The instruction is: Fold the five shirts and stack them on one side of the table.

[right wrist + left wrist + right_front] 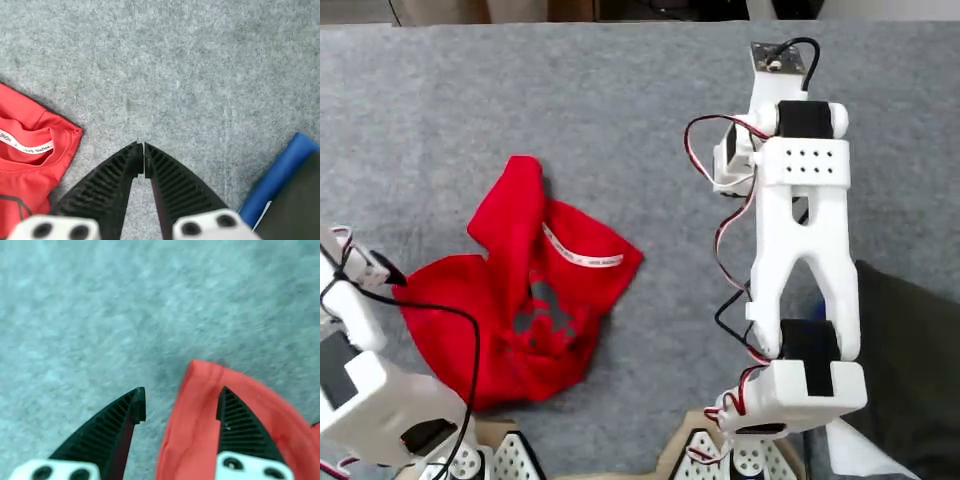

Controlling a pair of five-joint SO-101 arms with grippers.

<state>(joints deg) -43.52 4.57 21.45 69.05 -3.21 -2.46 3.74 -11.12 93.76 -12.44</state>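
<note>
Now a crumpled red shirt lies on the left of the grey worktop, the left gripper holding its fingers spread astride the shirt's left edge, seemingly to pinch it flat, while the right gripper, fingers pressed together, hangs over bare worktop.

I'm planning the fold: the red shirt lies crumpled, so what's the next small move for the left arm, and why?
Probably shut the left gripper on the red shirt: it is open with a fabric edge lying between its fingers, so closing should catch that edge for spreading. The right gripper is shut over the table.
</note>
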